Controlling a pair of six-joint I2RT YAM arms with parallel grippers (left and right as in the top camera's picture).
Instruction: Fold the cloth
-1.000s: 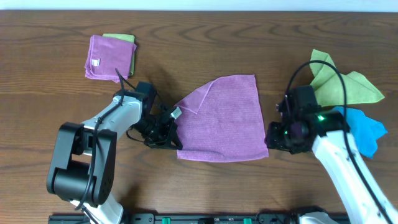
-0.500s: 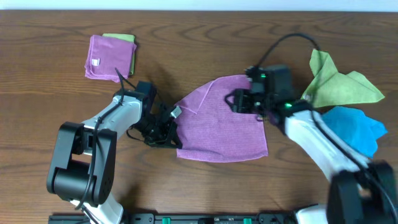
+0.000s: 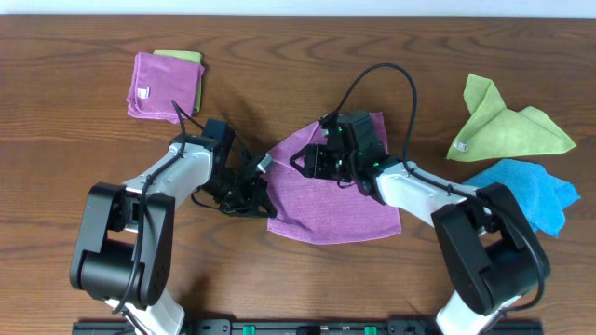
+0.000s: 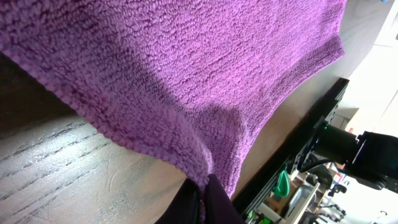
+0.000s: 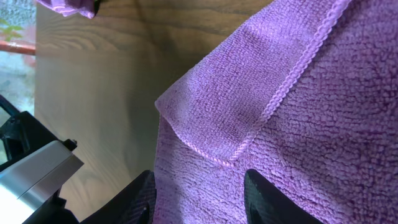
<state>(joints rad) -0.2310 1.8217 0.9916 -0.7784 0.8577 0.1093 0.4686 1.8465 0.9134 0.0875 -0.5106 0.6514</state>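
Overhead first: the purple cloth lies mostly flat on the wooden table between the two arms, with its upper-left corner flipped over onto itself. The left gripper sits at the cloth's lower-left edge, and the right gripper reaches across the cloth and hangs over that flipped corner. A folded stack sits well up and left of the cloth. A green cloth and a blue cloth lie well off to its right, none of them touching it. In the left wrist view the cloth fills about half the frame, and the left gripper has its jaws pinched tight on the hem, tenting the fabric up off the wood. In the right wrist view the right gripper has its jaws spread wide with nothing in them. The turned-over flap sits just ahead of the fingertips on the cloth. My read is that the right arm is lining up a grab on that upper-left corner, so both left corners can be carried across the cloth. To do it well I'd come down straddling the stitched hem right at the flap's point. I'd bite deep enough that the flap doesn't slip, then match the left's lift height so the edge travels straight and lands square on the cloth's right side.
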